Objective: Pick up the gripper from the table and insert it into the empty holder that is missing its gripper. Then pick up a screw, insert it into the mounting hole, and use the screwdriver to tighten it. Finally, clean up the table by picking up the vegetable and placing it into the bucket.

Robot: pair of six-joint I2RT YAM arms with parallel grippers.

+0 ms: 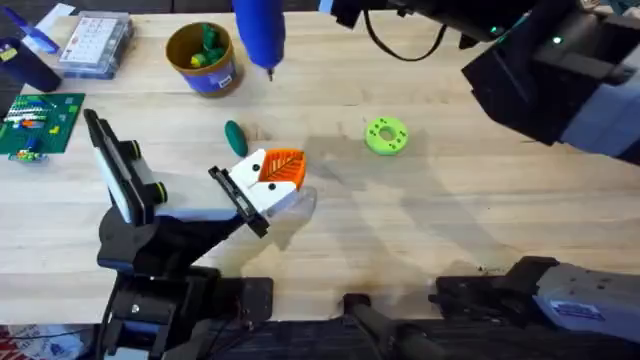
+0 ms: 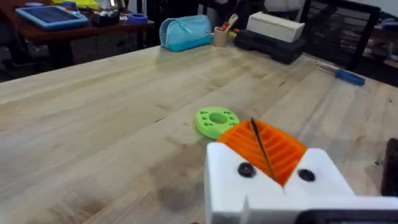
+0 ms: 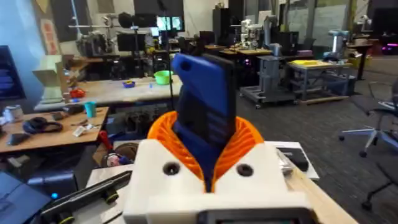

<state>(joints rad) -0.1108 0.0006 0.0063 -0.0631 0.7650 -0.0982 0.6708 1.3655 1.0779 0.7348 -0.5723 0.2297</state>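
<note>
Right tool (image 3: 208, 168): its white fingers with orange ribbed pads (image 3: 245, 146) are clamped on the screwdriver (image 1: 259, 32), gripping the blue body.
Screwdriver: held upright at the far side of the table (image 1: 450, 220), thin metal tip pointing down, near the bucket (image 1: 203, 58).
Left tool (image 2: 267, 165): its fingers are together; a thin dark seam shows where the orange ribbed pads (image 2: 283, 149) meet.
Gripper (image 1: 272, 177): white block with an orange ribbed face, sitting against the holder (image 1: 238, 200) near the middle of the table.
Holder: slanted black plate on a white link of the black stand (image 1: 150, 250) at the near left.
Vegetable (image 1: 235, 137): dark green oval lying on the table, just beyond the gripper and apart from the bucket.
Bucket: yellow tub with a blue band, far left, holding green and yellow pieces.
Lime-green ring (image 1: 386, 135): flat on the table, right of the gripper.
Clear compartment box (image 1: 95, 42): far left corner, beside the bucket.
</note>
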